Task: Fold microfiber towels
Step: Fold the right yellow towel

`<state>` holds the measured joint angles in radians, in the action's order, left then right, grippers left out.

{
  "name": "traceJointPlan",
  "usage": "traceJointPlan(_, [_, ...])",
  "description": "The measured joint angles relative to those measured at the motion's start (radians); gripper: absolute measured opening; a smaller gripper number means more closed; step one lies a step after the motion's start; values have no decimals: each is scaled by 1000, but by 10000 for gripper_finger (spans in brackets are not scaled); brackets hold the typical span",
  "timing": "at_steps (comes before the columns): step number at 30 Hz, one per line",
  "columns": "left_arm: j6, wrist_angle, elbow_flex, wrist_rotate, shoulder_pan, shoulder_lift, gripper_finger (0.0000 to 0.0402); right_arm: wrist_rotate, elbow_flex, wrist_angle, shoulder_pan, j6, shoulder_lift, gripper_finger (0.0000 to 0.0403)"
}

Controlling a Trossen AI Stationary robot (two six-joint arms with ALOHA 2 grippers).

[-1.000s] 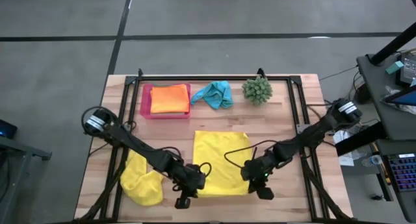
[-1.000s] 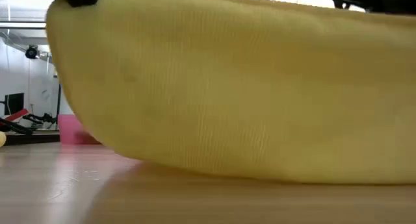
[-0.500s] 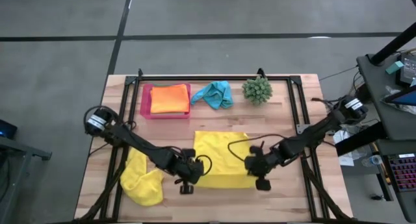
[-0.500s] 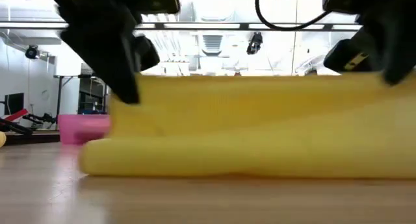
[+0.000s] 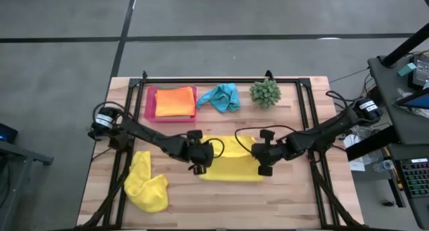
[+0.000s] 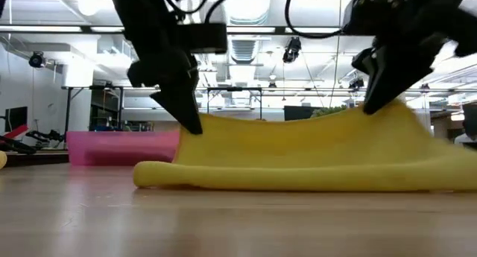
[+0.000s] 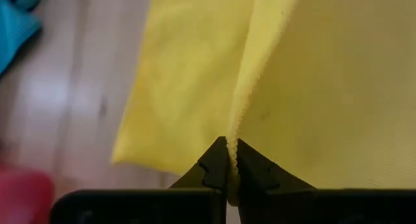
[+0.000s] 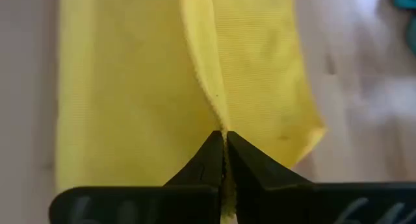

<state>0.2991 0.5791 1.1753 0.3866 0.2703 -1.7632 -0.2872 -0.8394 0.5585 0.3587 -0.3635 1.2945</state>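
Pale wooden surface [image 5: 221, 207] carries a yellow towel [image 5: 231, 165] near its front edge, clenched by left end effector [image 5: 199, 165] and right end effector [image 5: 263, 165]; ceiling lights beyond.

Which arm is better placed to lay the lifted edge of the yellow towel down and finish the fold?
Neither alone: the left hand and right hand each pinch one corner of the yellow towel, level with each other, so probably both lower together.
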Motion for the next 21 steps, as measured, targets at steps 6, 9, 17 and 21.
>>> traceJointPlan(6, [1,76,-6,17,-57,0,0,-34,0,5,-57,54,51,8])
traceJointPlan(9, [-2,83,-7,27,-77,0,0,-36,0,-9,-80,78,88,8])
traceJointPlan(17, [-18,77,-16,39,-123,0,0,-141,0,-22,-100,95,168,8])
traceJointPlan(21, [-18,71,-21,39,-141,-1,0,-167,0,-22,-99,91,174,8])
